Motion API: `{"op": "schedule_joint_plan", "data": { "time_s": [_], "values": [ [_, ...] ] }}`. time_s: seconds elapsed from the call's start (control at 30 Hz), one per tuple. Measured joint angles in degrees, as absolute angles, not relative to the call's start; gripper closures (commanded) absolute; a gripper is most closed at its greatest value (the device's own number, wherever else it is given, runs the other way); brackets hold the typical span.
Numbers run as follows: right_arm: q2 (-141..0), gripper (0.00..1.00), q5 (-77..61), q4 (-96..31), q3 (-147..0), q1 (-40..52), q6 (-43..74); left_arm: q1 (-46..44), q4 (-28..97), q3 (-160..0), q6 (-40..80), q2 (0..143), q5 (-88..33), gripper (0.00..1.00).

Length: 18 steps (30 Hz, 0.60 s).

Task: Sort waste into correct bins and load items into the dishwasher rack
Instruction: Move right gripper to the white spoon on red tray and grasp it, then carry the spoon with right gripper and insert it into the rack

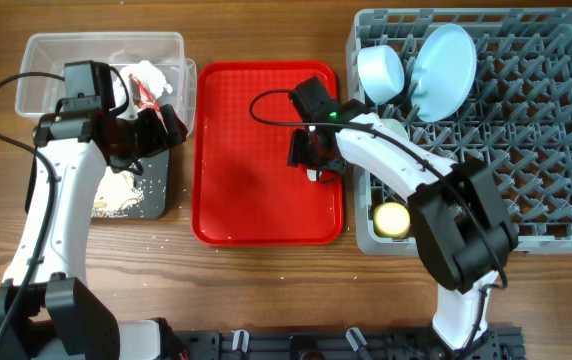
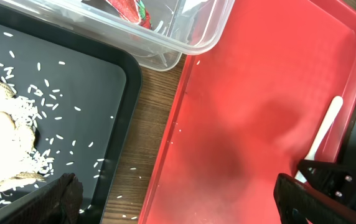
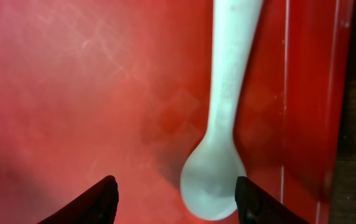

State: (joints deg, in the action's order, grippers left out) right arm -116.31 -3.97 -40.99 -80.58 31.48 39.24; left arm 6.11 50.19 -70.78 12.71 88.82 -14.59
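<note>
"Two questions. First, how did the right gripper (image 3: 177, 202) stand?"

"Fingers apart, clamped on nothing. It hung low over the red tray (image 3: 72, 93), and the bowl of the white spoon (image 3: 221, 124) lay between its fingertips, nearer one of them."

"And the left gripper (image 2: 184, 208)?"

"Spread wide too, and empty. It hovered above the strip of wooden table (image 2: 147, 130) between the red tray and the black tray (image 2: 91, 81), which was strewn with rice bits (image 2: 16, 115). The wrapper (image 1: 146, 85) sat in the clear tub (image 1: 41, 45). The plate (image 1: 444, 68), bowl (image 1: 381, 72) and yellow cup (image 1: 391, 218) were in the rack (image 1: 536, 150)."
</note>
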Motion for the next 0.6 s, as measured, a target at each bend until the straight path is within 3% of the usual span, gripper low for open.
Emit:
{"op": "schedule_joint_plan", "data": {
  "time_s": [0.17, 0.43, 0.6],
  "values": [
    [-117.75, 0.44, -3.77, -40.97, -80.58, 31.48, 40.34, 6.11, 50.17, -70.78, 12.71, 88.82, -14.59, 0.00],
    [-117.75, 0.72, -3.55, -40.32, -80.58, 31.48, 41.63, 6.11, 50.17, -70.78, 12.71, 88.82, -14.59, 0.00],
    [-117.75, 0.74, -3.57, -39.53, -80.60, 31.48, 41.80, 6.11, 50.19, -70.78, 12.71, 88.82, -14.59, 0.00]
  ]
}}
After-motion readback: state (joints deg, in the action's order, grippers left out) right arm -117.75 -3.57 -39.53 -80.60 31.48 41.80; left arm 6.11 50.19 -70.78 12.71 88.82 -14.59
